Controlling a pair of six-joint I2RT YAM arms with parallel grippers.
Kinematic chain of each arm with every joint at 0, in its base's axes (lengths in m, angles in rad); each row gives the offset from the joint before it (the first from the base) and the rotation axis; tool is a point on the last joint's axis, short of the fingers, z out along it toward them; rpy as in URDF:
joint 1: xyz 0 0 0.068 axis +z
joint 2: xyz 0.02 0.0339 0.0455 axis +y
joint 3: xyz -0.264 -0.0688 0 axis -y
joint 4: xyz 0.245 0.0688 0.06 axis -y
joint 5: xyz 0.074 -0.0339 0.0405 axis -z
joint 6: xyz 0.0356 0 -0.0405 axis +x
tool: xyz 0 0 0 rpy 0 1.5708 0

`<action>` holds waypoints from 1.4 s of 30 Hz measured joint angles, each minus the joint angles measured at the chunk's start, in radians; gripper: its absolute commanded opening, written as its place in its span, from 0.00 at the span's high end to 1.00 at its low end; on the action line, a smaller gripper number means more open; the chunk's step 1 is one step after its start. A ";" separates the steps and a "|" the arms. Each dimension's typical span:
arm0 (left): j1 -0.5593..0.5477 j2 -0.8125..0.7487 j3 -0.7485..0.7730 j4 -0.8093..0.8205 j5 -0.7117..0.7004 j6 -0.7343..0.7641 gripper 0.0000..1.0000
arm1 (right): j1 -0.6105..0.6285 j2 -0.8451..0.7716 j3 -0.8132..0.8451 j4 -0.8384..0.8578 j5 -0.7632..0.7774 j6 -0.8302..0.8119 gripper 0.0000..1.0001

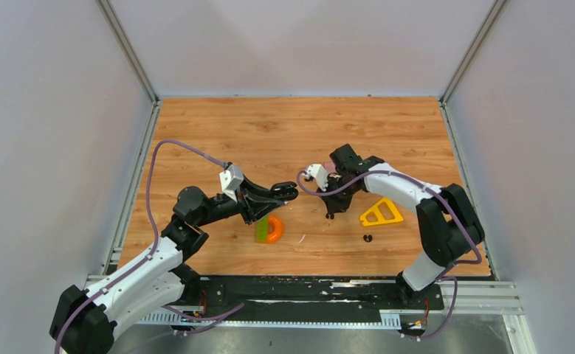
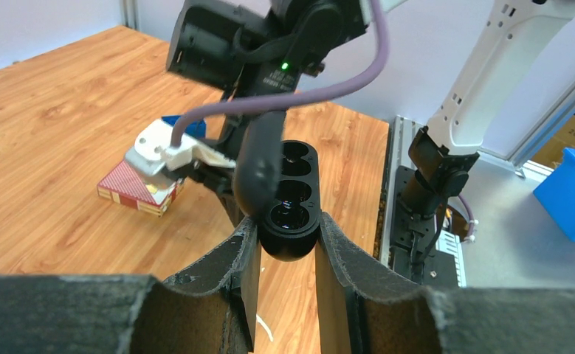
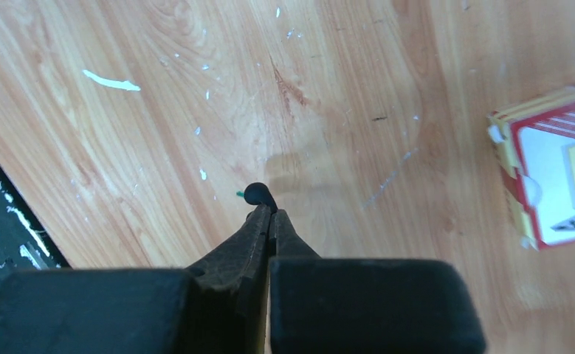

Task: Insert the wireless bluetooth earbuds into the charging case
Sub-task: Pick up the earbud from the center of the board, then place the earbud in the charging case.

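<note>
Earbud pinched at the right, case held at the left.
Right gripper (image 3: 269,214) has its fingers pressed together on the tail of a black earbud (image 3: 257,194), the knob poking out just past the tips, close above the wooden table (image 3: 159,110) (a white sliver (image 3: 111,81) lies well off to one side). Left gripper (image 2: 288,227) is clamped on the rounded end of the open black charging case (image 2: 294,210), its wells facing up and lid (image 2: 258,169) raised. A second black earbud (image 1: 367,237) lies on the table near a yellow triangular piece (image 1: 381,212).

earbud (image 3: 257,194) half hidden by jaws, case (image 2: 293,225) partly hidden, box (image 3: 557,169) cropped
</note>
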 measured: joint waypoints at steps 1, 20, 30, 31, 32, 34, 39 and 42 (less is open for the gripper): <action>0.000 0.000 0.000 -0.002 0.000 0.000 1.00 | 0.000 -0.024 0.000 -0.007 0.002 -0.008 1.00; 0.000 0.026 0.000 -0.003 0.007 0.004 1.00 | -0.069 -0.428 0.399 -0.370 -0.244 -0.219 0.99; 0.000 0.093 0.001 0.015 0.062 0.010 1.00 | -0.040 -0.335 0.617 -0.430 -0.537 -0.188 0.98; 0.000 0.101 0.001 0.015 0.067 0.010 1.00 | -0.012 -0.328 0.617 -0.424 -0.530 -0.179 0.98; 0.000 0.106 0.001 0.015 0.071 0.010 1.00 | 0.016 -0.323 0.617 -0.417 -0.521 -0.171 0.98; 0.000 0.111 0.001 0.015 0.076 0.010 1.00 | 0.101 -0.311 0.613 -0.386 -0.463 -0.150 0.99; 0.000 0.107 0.001 0.010 0.077 0.015 1.00 | 0.230 -0.284 0.607 -0.329 -0.321 -0.088 0.99; 0.000 0.097 0.001 0.004 0.069 0.018 1.00 | 0.232 -0.270 0.603 -0.291 -0.243 -0.050 0.99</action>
